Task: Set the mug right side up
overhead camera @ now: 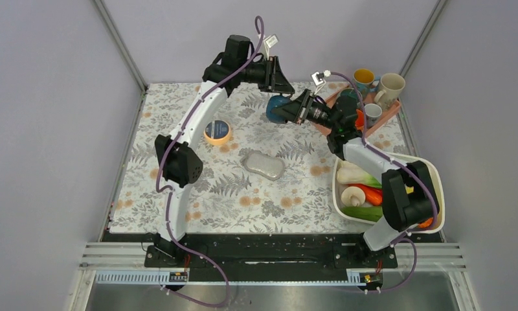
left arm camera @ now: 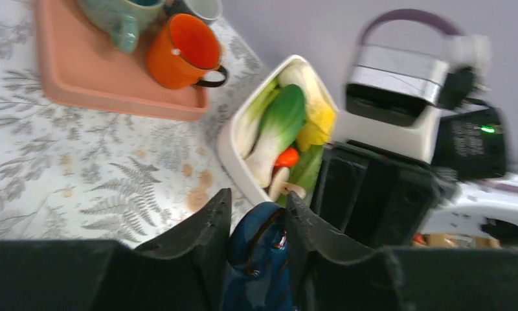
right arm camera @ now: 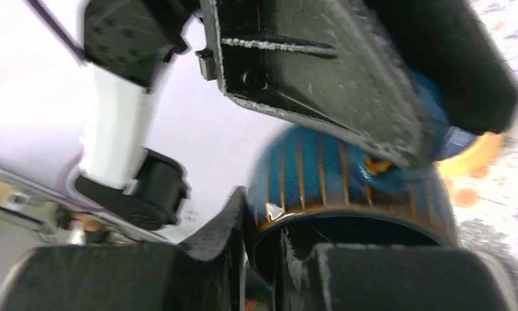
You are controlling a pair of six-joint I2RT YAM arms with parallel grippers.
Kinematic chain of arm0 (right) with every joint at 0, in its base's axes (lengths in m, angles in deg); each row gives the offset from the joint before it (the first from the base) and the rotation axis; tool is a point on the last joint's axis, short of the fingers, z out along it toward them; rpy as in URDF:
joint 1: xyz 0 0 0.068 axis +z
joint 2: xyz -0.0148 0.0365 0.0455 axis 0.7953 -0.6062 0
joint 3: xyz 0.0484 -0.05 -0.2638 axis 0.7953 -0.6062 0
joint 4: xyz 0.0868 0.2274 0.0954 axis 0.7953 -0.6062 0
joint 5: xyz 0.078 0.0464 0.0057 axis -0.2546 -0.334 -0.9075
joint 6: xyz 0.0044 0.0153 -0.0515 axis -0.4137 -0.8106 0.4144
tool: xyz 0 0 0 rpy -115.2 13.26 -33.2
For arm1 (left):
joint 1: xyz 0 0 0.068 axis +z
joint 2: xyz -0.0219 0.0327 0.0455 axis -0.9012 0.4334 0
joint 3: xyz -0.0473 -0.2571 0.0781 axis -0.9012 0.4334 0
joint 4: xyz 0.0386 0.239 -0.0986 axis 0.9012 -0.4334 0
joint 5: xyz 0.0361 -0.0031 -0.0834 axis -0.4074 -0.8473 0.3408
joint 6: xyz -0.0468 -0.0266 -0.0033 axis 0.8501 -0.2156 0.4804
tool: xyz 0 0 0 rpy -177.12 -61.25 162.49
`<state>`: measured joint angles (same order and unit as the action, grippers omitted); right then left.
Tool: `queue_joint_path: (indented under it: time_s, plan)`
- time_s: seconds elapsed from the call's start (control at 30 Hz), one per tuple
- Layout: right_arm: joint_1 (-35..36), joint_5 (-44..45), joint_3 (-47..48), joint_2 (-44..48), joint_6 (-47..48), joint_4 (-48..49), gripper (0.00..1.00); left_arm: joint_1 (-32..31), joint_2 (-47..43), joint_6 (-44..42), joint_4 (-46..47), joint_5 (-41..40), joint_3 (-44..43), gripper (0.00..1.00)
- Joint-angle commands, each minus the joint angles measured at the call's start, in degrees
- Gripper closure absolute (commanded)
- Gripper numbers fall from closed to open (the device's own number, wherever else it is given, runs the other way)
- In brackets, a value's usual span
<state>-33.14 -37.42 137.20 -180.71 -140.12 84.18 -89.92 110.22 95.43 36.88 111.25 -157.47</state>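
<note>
Right wrist view: where's the mug [right arm camera: 347, 175]?
— In the air, on its side, over the far part of the table [overhead camera: 243, 194], near the tray [left arm camera: 81, 84]. The right tool [right arm camera: 261, 223] pinches its rim, one finger inside, one outside.
— And the left tool [left arm camera: 256, 197]?
— Narrow around the mug's handle, seemingly touching.
— Best way on?
— I'd free the left only once the rim pinch looks sure, roll the right wrist slowly until the mouth faces up, then lower onto bare table. That glaze looks slippery.

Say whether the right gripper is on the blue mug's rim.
Yes, the right gripper pinches the rim of the blue mug, one finger inside, one outside.
</note>
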Motion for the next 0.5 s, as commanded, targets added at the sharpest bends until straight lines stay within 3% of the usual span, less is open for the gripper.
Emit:
queue_joint_path:
  time_s: [0.0,0.07,0.13,0.3,0.47]
  plan:
    - [0.4,5.3,5.4,4.9,18.2,-26.2,1.00,0.2,-4.6,-10.3,-0.9,-12.4,0.0,0.45]
    - [0.4,9.1,10.5,5.3,28.6,-42.5,1.00,0.4,-5.1,-16.8,-3.7,-19.7,-0.6,0.17]
    - [0.4,13.2,16.2,4.6,37.6,-56.2,1.00,0.5,-5.4,-21.7,-5.5,-27.6,-1.4,0.02]
    - [0.1,21.6,26.4,-0.4,50.9,-74.3,1.00,1.2,-6.3,-29.6,-6.6,-45.7,-2.2,0.01]
    - [-1.4,32.8,43.9,-13.2,59.6,-90.8,1.00,1.2,-6.9,-38.3,-6.8,-60.3,0.0,0.01]
